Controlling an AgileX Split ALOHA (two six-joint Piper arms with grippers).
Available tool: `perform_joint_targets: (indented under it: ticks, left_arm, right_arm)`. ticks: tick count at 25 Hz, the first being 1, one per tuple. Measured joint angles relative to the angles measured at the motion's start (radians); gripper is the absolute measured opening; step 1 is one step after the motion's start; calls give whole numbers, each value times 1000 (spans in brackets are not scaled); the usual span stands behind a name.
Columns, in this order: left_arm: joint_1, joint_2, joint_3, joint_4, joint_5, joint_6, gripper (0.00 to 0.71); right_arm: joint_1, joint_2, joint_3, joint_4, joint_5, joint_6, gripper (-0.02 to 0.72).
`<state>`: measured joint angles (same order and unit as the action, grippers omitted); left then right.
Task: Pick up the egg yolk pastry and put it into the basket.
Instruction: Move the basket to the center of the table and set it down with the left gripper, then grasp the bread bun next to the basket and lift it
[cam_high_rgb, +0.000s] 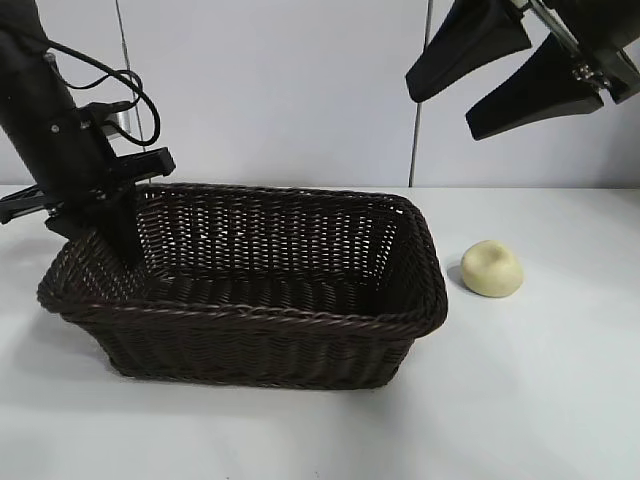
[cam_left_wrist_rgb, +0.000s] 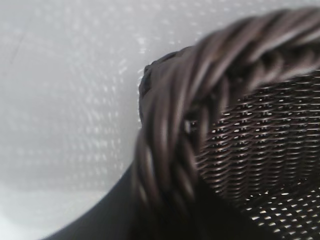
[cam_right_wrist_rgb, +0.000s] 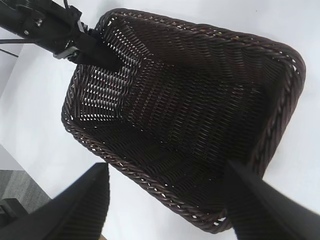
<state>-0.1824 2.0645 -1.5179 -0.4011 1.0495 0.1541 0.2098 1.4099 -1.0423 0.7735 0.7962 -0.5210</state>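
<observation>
Basket (cam_high_rgb: 250, 285) sits on the white table (cam_high_rgb: 540, 400), long side toward the exterior camera. Pastry (cam_high_rgb: 492, 268) lies on the table just beside the basket's right end, outside it, not touching the rim; dent faces up; nothing holds it. Left gripper (cam_high_rgb: 118, 235) is at the basket's left end, pointing steeply down, with one dark finger reaching inside against the end wall. Left wrist view shows the braided rim (cam_left_wrist_rgb: 170, 145) very close, running between the fingers, one finger (cam_left_wrist_rgb: 100, 220) outside the wall; whether the fingers press on the rim or stand clear of it I cannot tell. Right gripper (cam_high_rgb: 500, 75) hangs high above the basket's right end and the pastry, well apart from both. Its fingers (cam_right_wrist_rgb: 75, 210) are spread wide and carry nothing; right wrist view looks down between them into the basket interior.
</observation>
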Motion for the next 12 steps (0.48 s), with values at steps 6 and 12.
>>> perform_joint_targets:
  ticks: [6, 12]
  left_arm:
    - [0, -121, -1, 56, 37, 0, 538]
    - [1, -219, -1, 186, 75, -15, 539]
  right_arm:
    - [0, 0, 0, 0, 0, 0, 477]
    - [0, 0, 0, 0, 0, 0, 477]
